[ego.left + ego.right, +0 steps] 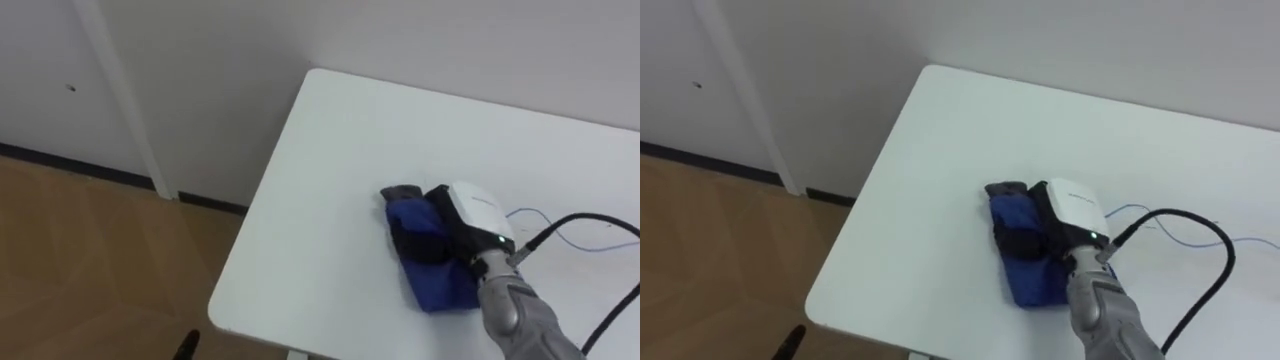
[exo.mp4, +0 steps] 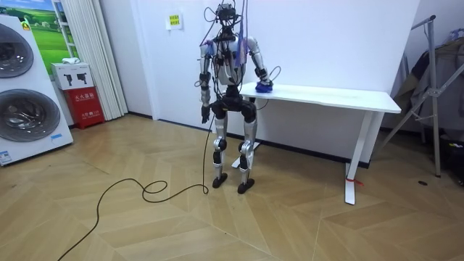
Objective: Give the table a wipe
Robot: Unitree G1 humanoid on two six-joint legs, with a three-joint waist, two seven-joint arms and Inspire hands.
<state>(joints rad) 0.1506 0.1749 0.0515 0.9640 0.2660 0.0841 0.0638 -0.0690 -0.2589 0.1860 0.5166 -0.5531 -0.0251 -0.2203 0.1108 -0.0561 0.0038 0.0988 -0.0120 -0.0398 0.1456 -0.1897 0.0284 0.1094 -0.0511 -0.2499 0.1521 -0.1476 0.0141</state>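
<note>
Now stands at the left end of the white table (image 1: 340, 150) and lets the left hand (image 2: 205, 114) hang by the thigh. Presses the blue cloth (image 1: 437, 287) onto the tabletop near that end, by the near edge, with the right hand (image 1: 438, 235), fingers closed on it.

Bench (image 1: 330, 150): plain white top, no pattern. Cloth (image 1: 435, 288): deep blue, plain. Right robot hand (image 1: 475, 208): white back, black fingers (image 1: 425, 242). Floor (image 1: 90, 260) was tan wood laid in herringbone. Wall (image 1: 450, 40) was white, skirting (image 1: 90, 168) dark
</note>
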